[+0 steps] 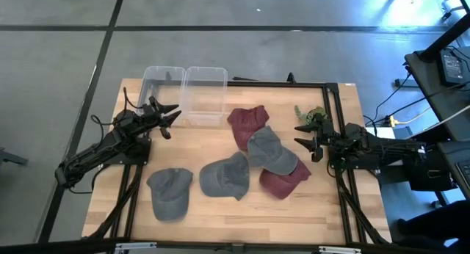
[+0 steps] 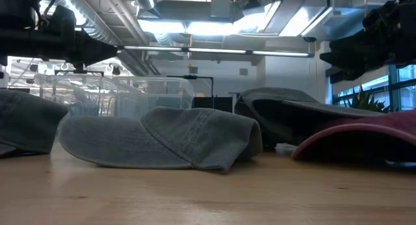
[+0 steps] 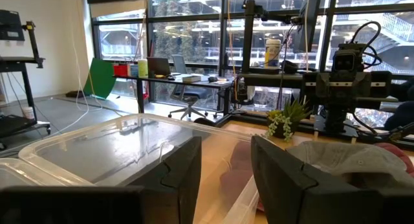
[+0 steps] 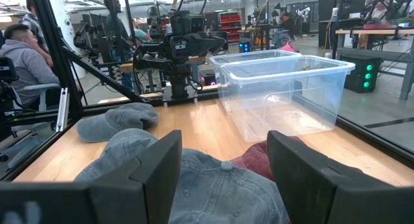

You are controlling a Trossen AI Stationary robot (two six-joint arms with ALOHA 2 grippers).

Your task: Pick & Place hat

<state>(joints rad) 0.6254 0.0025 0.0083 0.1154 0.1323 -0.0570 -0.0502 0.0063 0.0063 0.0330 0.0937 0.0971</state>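
Soft caps lie spread over the table, two clear bins behind them.

The table (image 1: 220, 213) holds two bins (image 1: 204, 96) and five limp, light caps (image 1: 272, 151), best pinched at the crown. Left gripper (image 1: 167, 120) and right gripper (image 1: 307, 146) both hover spread apart, holding nothing. Overlaps hide some brims.

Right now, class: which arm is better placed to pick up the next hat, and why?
Probably the right. The right gripper is open beside the overlapping grey hat, while the left gripper is open by the clear bins, away from the hats.
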